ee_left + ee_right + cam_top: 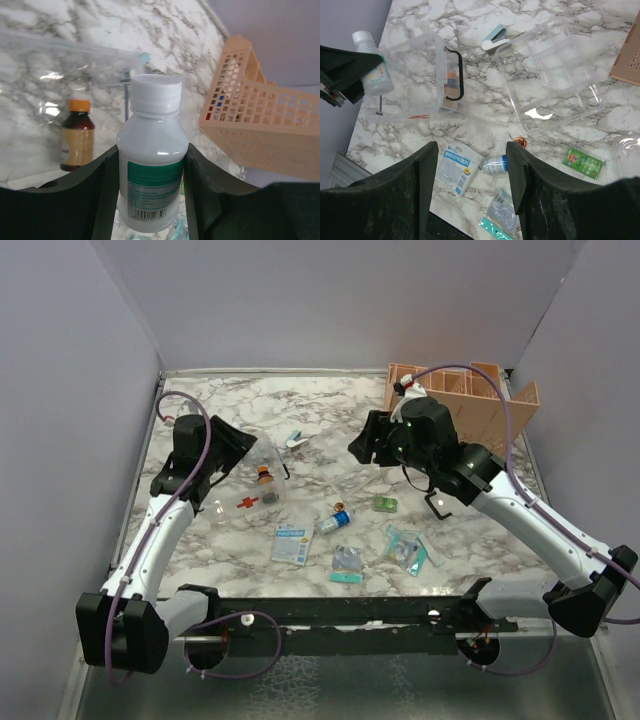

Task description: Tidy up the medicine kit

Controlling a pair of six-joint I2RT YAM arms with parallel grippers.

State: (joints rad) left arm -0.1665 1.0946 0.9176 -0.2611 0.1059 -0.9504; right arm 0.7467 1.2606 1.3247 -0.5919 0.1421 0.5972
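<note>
As the white bottle [152, 160] is rigid plastic with a smooth, glossy wall, we judge it light but a little slippery. The best hold seems to be on the middle of the body, over the green label. The left gripper [150, 172] is clamped on it exactly there and holds it in the air at one end of the clear box [420, 40]. Through the box wall we see a brown bottle [77, 135] with an orange cap, standing upright. The compartment tray [555, 65] beside it shows nothing in its cells. What the peach basket [260, 120] holds, we cannot tell. The right gripper [471, 150] has its fingers apart, holding nothing, above the compartment tray.
</note>
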